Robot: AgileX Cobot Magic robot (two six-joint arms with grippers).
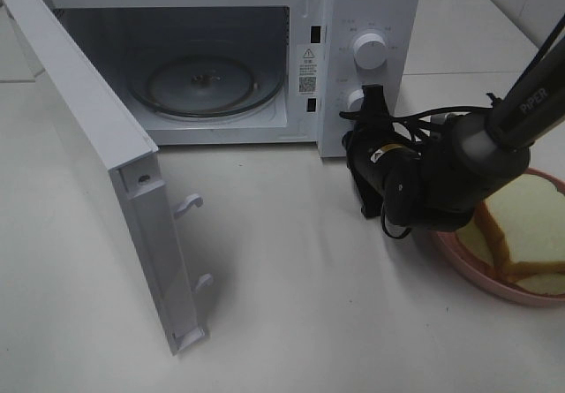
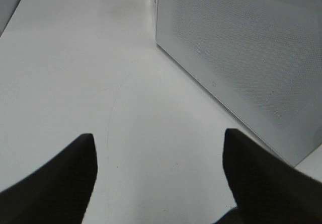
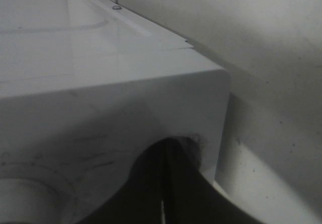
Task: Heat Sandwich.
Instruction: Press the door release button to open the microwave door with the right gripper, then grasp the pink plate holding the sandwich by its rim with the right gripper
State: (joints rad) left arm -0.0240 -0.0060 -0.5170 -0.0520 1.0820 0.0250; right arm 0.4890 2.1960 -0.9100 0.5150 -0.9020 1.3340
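Counter (image 1: 291, 305): carrying the microwave and, to its right, the plate.
Microwave (image 1: 371, 4): standing open and heating nothing; the task is looking to be at an early stage.
Door (image 1: 88, 146): hanging wide to the left, so the opening step is looking done.
Turntable (image 1: 203, 84): lying bare inside, so loading is not yet done.
Plate (image 1: 468, 265): sitting on the counter, partly hidden by the right arm.
Sandwich (image 1: 530, 225): lying on the plate, outside the microwave, with neither pincer touching it. Carrying it in, closing the door and setting a knob are all looking left to do.
Left pincer (image 2: 158, 181): fingers standing apart and gripping nothing, hanging over the counter beside a perforated white panel, likely the door; it is not showing in the high view.
Right pincer (image 3: 163, 183): fingers lying together with nothing between them, hovering at the control panel's edge near the lower knob (image 1: 355, 102), away from the sandwich.
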